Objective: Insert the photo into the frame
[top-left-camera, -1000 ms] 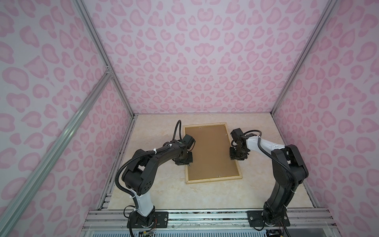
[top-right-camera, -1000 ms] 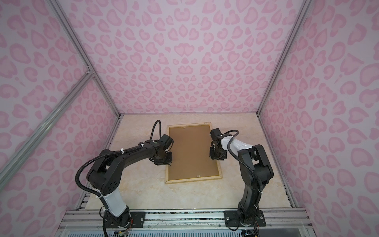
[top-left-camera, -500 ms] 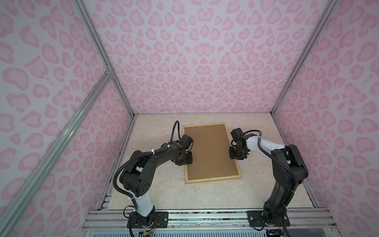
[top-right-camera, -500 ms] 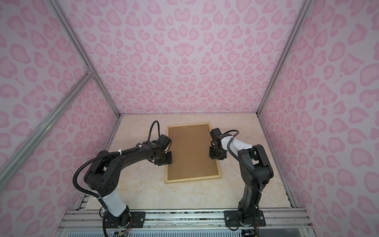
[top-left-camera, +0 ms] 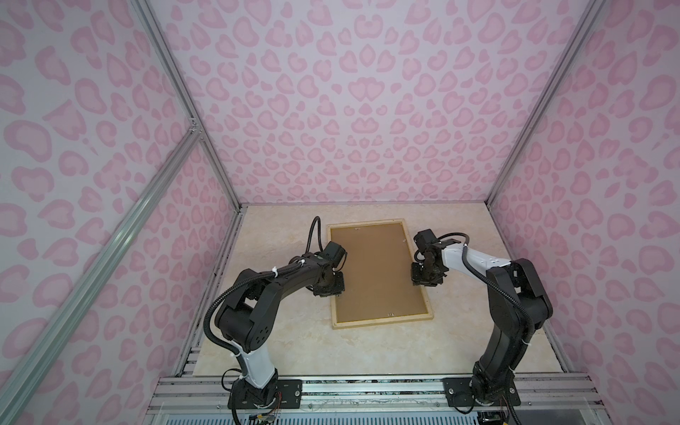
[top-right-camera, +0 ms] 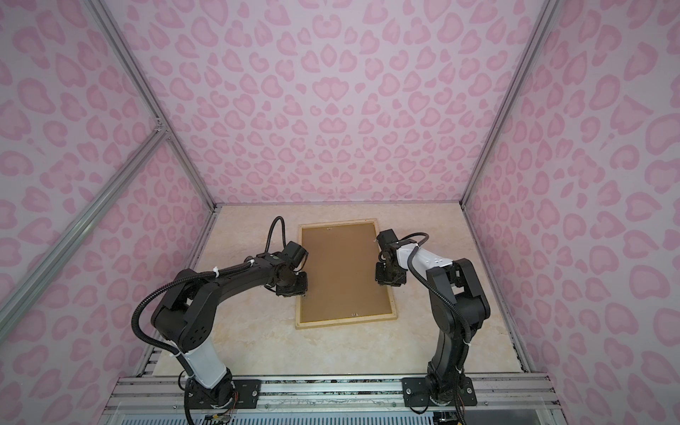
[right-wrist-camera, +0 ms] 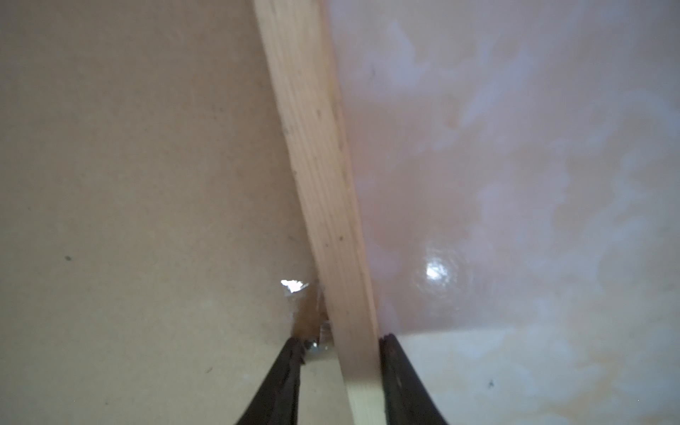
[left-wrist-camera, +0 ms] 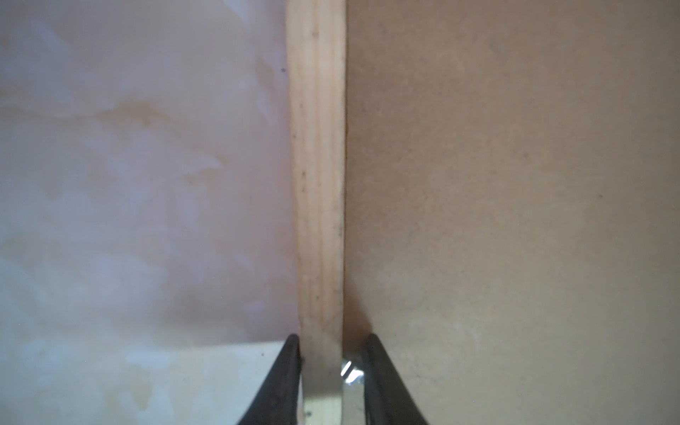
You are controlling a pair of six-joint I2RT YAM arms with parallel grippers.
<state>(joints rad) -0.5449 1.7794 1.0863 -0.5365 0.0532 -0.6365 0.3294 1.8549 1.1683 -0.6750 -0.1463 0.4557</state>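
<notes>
Pale-wood frame (top-left-camera: 382, 321) (grainy thin strips) rims flat brown board (top-left-camera: 375, 272).

Pale wood frame (top-left-camera: 382, 319), brown backing board (top-left-camera: 375, 272), cream marbled table (top-left-camera: 294, 342), pink heart-spotted walls (top-left-camera: 349, 110), black fingers (left-wrist-camera: 283, 382).

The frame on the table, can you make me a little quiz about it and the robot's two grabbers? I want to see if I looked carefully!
1. True or false: the frame stands upright on the table.
2. What colour is the backing board that fills it? A white, B brown, C black.
3. Fill in: the left gripper and the right gripper each straddle a long wooden ___ of the frame.
Key: 1 false, it lies flat. 2 B. 3 rail.
</notes>
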